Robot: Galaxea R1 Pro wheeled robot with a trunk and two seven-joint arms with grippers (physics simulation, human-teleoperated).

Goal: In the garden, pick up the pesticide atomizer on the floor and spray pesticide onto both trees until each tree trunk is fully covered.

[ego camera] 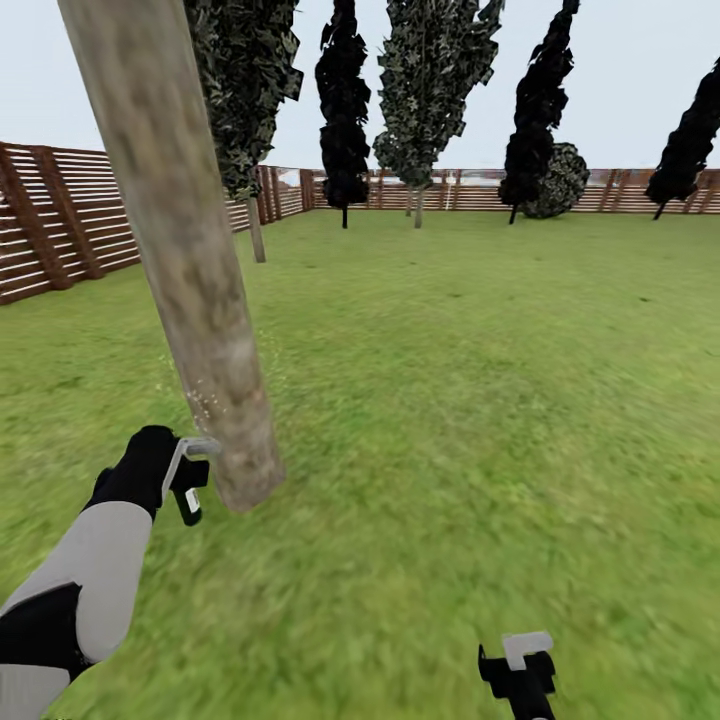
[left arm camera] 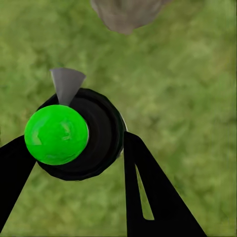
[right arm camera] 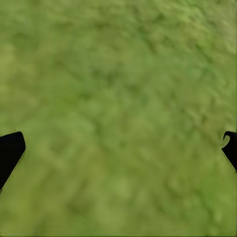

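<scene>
Head view | left gripper [ego camera: 190, 478] clamped on atomizer [left arm camera: 74, 133], nozzle facing trunk [ego camera: 190, 260] just beside | right gripper [ego camera: 520, 668] spread, empty, farther off

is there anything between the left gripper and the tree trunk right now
Nothing stands between them. In the head view the left gripper, holding the atomizer, sits right beside the tree trunk; the left wrist view has bare grass there.
</scene>
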